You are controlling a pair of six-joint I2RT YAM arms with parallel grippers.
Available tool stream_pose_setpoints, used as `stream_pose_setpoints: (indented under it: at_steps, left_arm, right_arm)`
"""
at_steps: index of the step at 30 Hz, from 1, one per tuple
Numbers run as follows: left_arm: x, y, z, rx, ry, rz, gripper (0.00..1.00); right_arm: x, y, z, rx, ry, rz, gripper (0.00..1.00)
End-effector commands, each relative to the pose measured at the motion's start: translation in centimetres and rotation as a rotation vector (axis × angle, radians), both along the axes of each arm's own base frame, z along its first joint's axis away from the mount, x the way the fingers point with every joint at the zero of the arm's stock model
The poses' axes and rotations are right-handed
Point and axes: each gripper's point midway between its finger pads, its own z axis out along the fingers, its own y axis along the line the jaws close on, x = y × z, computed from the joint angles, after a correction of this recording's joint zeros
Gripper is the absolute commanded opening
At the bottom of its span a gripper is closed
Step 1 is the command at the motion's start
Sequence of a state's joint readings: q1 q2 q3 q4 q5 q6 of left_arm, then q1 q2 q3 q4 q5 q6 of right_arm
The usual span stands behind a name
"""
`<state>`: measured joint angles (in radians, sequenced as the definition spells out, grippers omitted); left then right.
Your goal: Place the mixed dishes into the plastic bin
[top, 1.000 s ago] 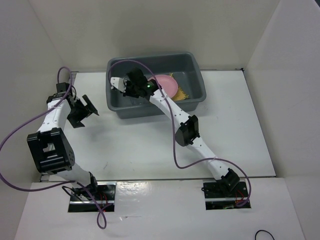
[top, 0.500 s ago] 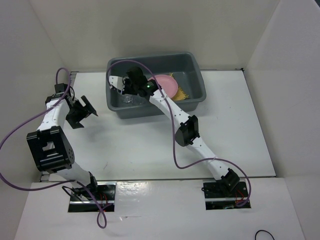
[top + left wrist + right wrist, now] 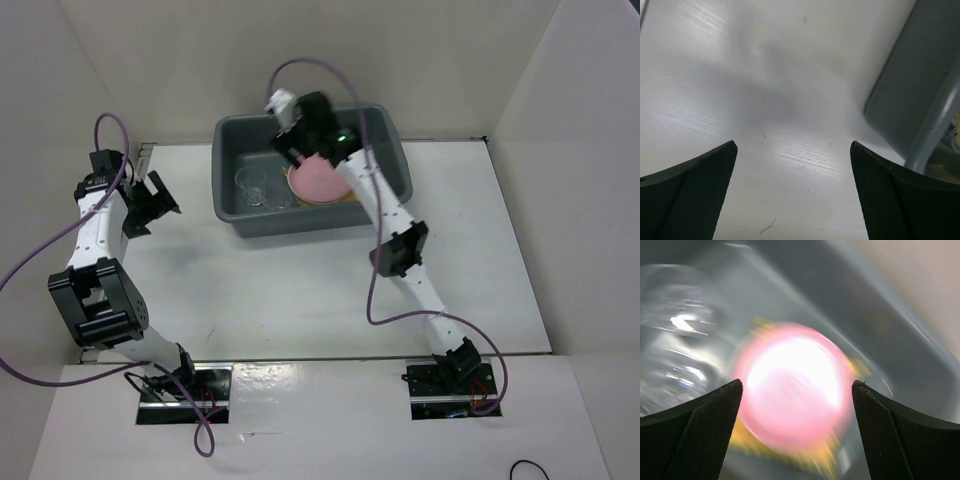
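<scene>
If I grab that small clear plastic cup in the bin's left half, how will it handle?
The small clear plastic cup looks thin-walled: probably very light and easily squashed by a firm pinch. Its glossy surface may slip. Loose on the floor of the grey-blue plastic bin, it would likely skid or roll if nudged.

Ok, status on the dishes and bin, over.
Left pincer open beside grey bin. Right pincer open over pink plate. Plate, clear cup in bin. Nothing blocking.

A plain white desk (image 3: pixel 300 290) is boxed in by a white back wall (image 3: pixel 300 60), a left panel (image 3: pixel 40 150) and a right panel (image 3: pixel 585 200), all meeting at its far corners. A white board (image 3: pixel 320 420) covers its near edge. The light is soft and even, and the shadows are faint.
</scene>
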<state>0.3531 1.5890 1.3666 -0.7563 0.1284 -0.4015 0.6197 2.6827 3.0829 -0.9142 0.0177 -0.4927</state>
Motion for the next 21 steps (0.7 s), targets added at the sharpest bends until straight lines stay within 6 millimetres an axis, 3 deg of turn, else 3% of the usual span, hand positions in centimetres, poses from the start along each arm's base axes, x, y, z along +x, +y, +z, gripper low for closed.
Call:
stream_pose_setpoints:
  at_steps: [1, 2, 3, 4, 5, 6, 7, 8, 10, 11, 12, 13, 14, 15, 16, 17, 18, 19, 20, 21]
  left_arm:
    - [1.4, 0.2, 5.5, 0.06, -0.17, -0.066, 1.0]
    - [1.4, -0.2, 5.9, 0.051, -0.185, -0.076, 1.0]
    - [1.6, -0.3, 6.1, 0.049, -0.2, -0.094, 1.0]
    - [1.9, -1.1, 6.6, 0.02, -0.237, -0.124, 1.0]
    - [2.0, -1.7, 7.0, 0.006, -0.262, -0.155, 1.0]
    - [2.5, -2.1, 7.2, -0.01, -0.293, -0.177, 1.0]
    - [2.5, -2.7, 7.4, -0.029, -0.313, -0.197, 1.0]
    - [2.7, -3.4, 7.8, -0.058, -0.338, -0.227, 1.0]
    - [2.6, -3.8, 9.1, -0.061, -0.387, -0.241, 1.0]
    - [2.6, -4.0, 9.2, -0.067, -0.39, -0.246, 1.0]
    - [2.4, -4.1, 9.7, -0.061, -0.402, -0.248, 1.0]
    - [2.3, -4.1, 10.0, -0.051, -0.411, -0.256, 1.0]
    - [2.0, -3.6, 9.9, -0.039, -0.409, -0.239, 1.0]
    - [1.8, -3.4, 9.6, -0.029, -0.392, -0.236, 1.0]
    - [1.1, -3.4, 9.0, -0.027, -0.363, -0.222, 1.0]
    - [1.1, -3.3, 9.0, -0.021, -0.363, -0.228, 1.0]
    - [0.6, -3.8, 8.8, -0.055, -0.361, -0.242, 1.0]
    - [0.3, -4.4, 8.3, -0.086, -0.354, -0.259, 1.0]
    - [0.1, -5.2, 7.9, -0.125, -0.353, -0.282, 1.0]
    - [-0.2, -6.1, 8.2, -0.162, -0.378, -0.308, 1.0]
  right_arm:
    - [-1.0, -17.1, 11.5, 0.268, 0.09, -0.378, 0.94]
    - [-1.5, -19.0, 11.4, 0.24, 0.118, -0.405, 0.94]
    - [-2.8, -22.0, 15.3, 0.248, 0.039, -0.465, 0.95]
    - [-2.5, -26.2, 15.3, 0.24, 0.048, -0.543, 0.99]
    - [-3.4, -28.3, 15.7, 0.235, 0.062, -0.557, 0.99]
    - [-5.6, -30.4, 15.5, 0.212, 0.121, -0.557, 0.99]
    - [-6.5, -35.0, 15.2, 0.22, 0.145, -0.64, 0.99]
    - [-7.7, -37.1, 14.6, 0.222, 0.184, -0.679, 0.99]
    - [-12.5, -40.0, 11.6, 0.211, 0.319, -0.728, 0.99]
    - [-14.4, -42.5, 10.5, 0.208, 0.346, -0.793, 0.99]
    - [-16.7, -43.0, 6.1, 0.194, 0.473, -0.822, 0.99]
    - [-18.6, -43.3, 8.0, 0.205, 0.385, -0.827, 0.99]
    - [-19.7, -43.6, 7.5, 0.201, 0.376, -0.834, 0.99]
    - [-21.2, -43.5, 4.4, 0.192, 0.44, -0.848, 0.99]
    - [-21.2, -43.7, 4.3, 0.193, 0.39, -0.853, 0.99]
    - [-22.4, -43.6, 5.2, 0.198, 0.33, -0.856, 0.99]
    - [-23.5, -43.3, 2.6, 0.19, 0.378, -0.86, 0.99]
    - [-24.0, -43.2, 1.9, 0.191, 0.372, -0.859, 0.99]
    - [-24.1, -43.1, 2.5, 0.211, 0.311, -0.861, 0.99]
    - [-24.9, -43.5, 0.6, 0.195, 0.335, -0.901, 0.99]
